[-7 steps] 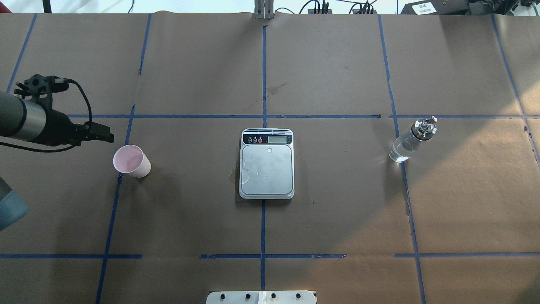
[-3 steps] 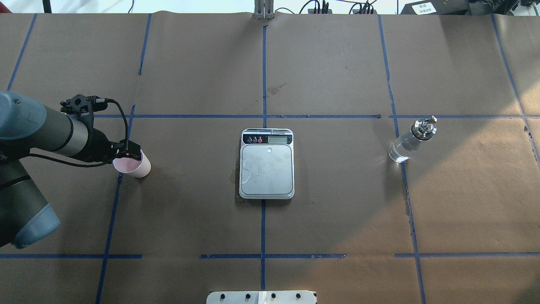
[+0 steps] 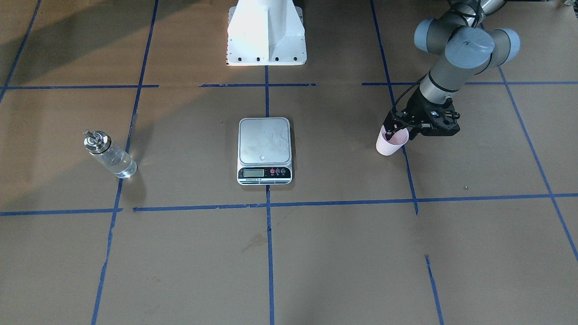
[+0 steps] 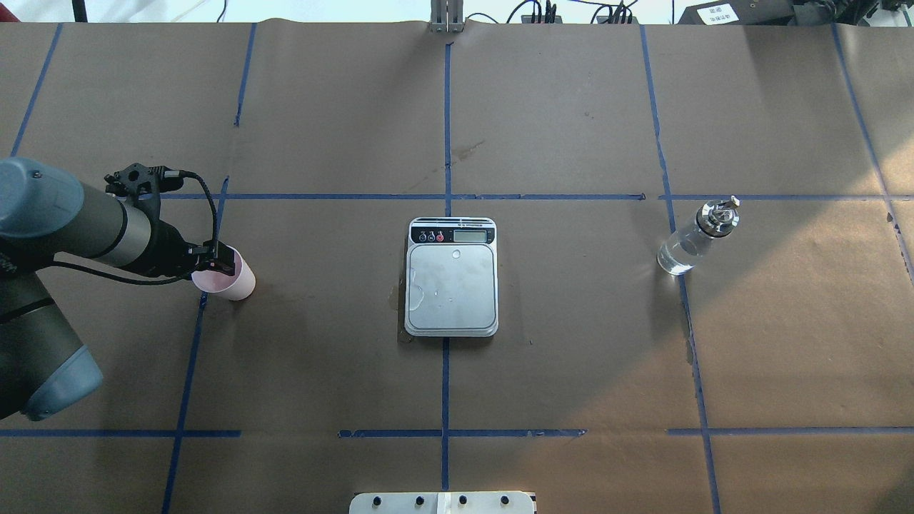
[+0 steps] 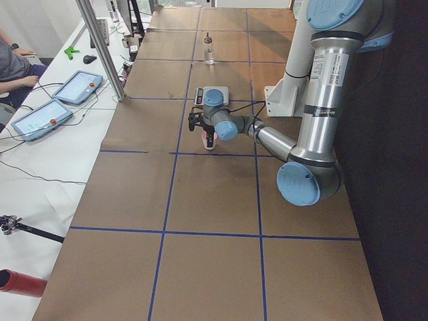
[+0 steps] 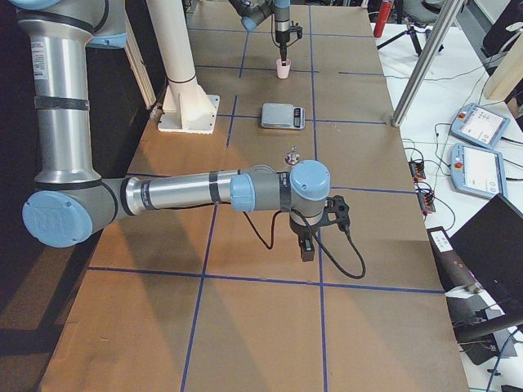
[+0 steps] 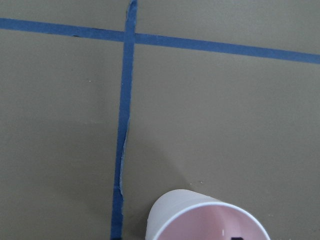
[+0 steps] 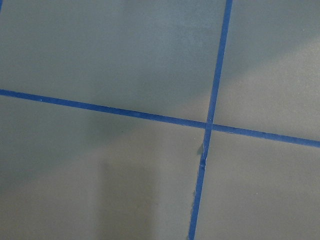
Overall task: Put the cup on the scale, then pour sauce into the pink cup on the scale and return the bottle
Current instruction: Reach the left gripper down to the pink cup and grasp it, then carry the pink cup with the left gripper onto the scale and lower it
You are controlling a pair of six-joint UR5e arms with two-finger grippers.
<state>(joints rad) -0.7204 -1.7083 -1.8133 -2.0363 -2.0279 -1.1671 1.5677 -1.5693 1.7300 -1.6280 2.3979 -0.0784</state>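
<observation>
Brown paper gridded with blue tape covers the table (image 4: 571, 371); the left gripper (image 4: 216, 261) is at the cup (image 4: 237, 283), well to one side of the scale (image 4: 451, 289).

Thin and light, the cup looks easy to crush or tip, so a gentle pinch on its wall just below the rim seems the place to hold it. One finger (image 3: 389, 135) dips inside the mouth, the other apparently outside the wall; whether they press on it I cannot tell. The cup stands upright on the paper, not yet on the scale. The bottle (image 4: 689, 241) stands well apart beyond the scale. The right gripper (image 6: 308, 243) hangs over the paper, its opening impossible to judge.
</observation>
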